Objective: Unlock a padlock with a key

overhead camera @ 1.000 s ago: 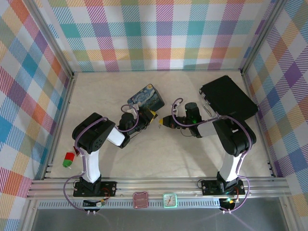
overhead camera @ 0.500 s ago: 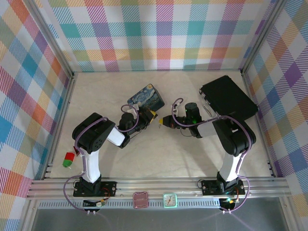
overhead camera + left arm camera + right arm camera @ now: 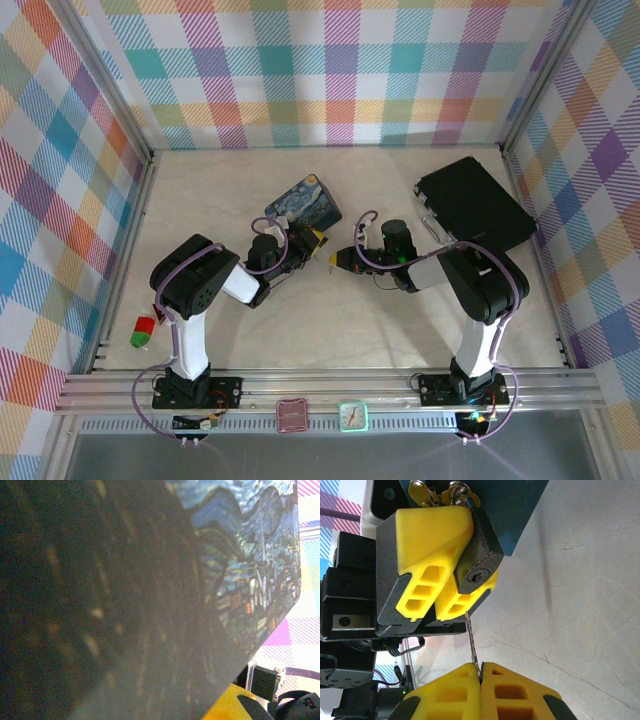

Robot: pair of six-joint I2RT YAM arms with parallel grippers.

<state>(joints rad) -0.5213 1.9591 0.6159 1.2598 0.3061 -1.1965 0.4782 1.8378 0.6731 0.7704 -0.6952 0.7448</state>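
Two grips, tip to tip at mid-table. Clamps padlock (image 3: 479, 555) in jaws of left gripper (image 3: 314, 243), close beside edge of tin (image 3: 303, 202). Pinches key (image 3: 471, 640) in shut jaws of right gripper (image 3: 480, 672), tip just short of keyhole (image 3: 480, 575). Leaves bare table (image 3: 340, 320) open along near side.

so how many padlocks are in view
1. The padlock is held in the left gripper, next to the tin. Others could be hidden behind the tin.
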